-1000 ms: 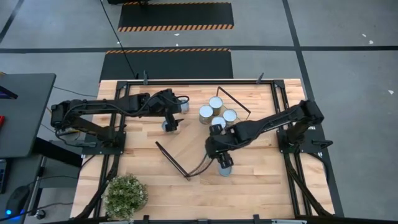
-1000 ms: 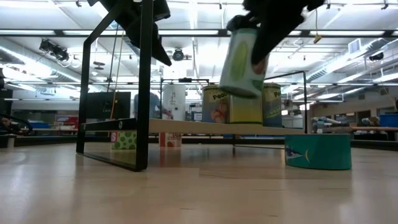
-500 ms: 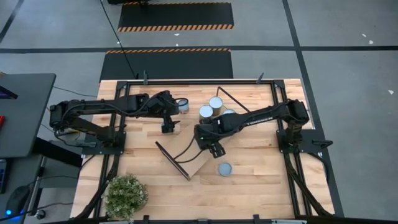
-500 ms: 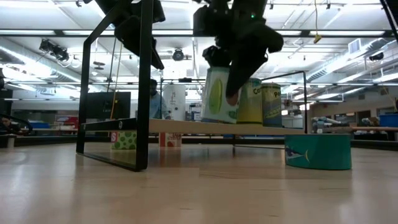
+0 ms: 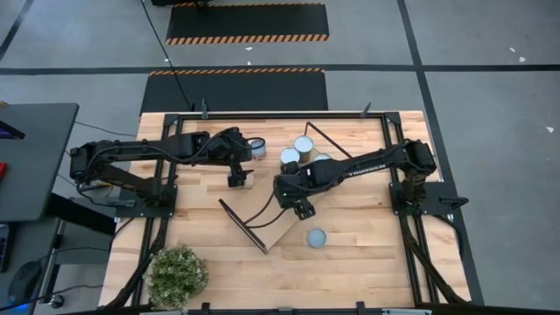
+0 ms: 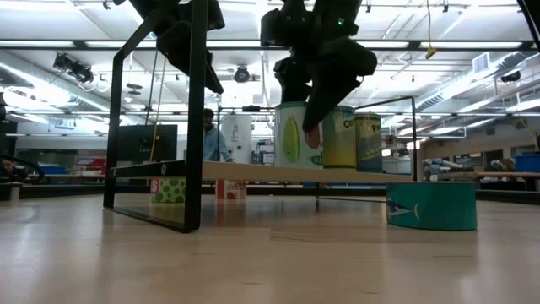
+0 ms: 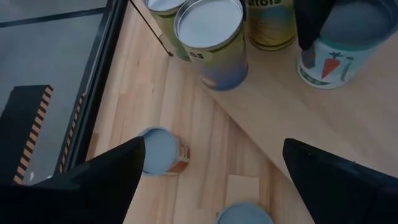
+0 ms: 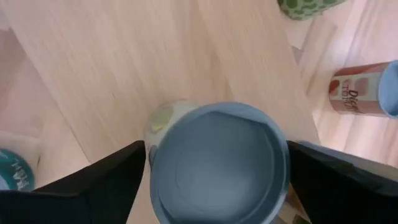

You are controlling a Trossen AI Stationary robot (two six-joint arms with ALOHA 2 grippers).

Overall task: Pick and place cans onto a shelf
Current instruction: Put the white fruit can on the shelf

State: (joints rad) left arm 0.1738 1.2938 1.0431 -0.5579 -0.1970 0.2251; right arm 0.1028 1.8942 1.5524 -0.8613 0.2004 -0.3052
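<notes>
While you look down on the counter [image 5: 350,227], take the shelf [image 5: 280,223] as your landmark: a light-wood board lying diagonally across the middle, with a thin black frame at each short end. Item one, the right gripper [image 5: 302,198]: it sits over the middle of the shelf, its jaws spread to either side of a can with a pale corn-cob label [image 6: 294,135] that stands upright on the board; from the wrist camera you see that can's round top [image 8: 217,163] filling the gap between the two dark fingers [image 8: 81,186], and whether the pads touch its sides you cannot tell. Item two, three more cans [image 5: 303,145] grouped on the shelf's far end, just beyond the right gripper; in the low view two of them [image 6: 339,137] stand right behind the corn can. Item three, a squat teal tin [image 5: 317,238] on the counter just off the shelf's near long edge; in the low view it [image 6: 431,206] rests beside the board. Item four, the left gripper [image 5: 238,175]: it hangs above the counter off the shelf's left side, jaws spread wide and holding nothing. Item five, a small can [image 5: 256,147] on the counter next to the left gripper, off the shelf. Item six, a potted plant [image 5: 177,275] at the counter's near left corner, well apart from the shelf.
</notes>
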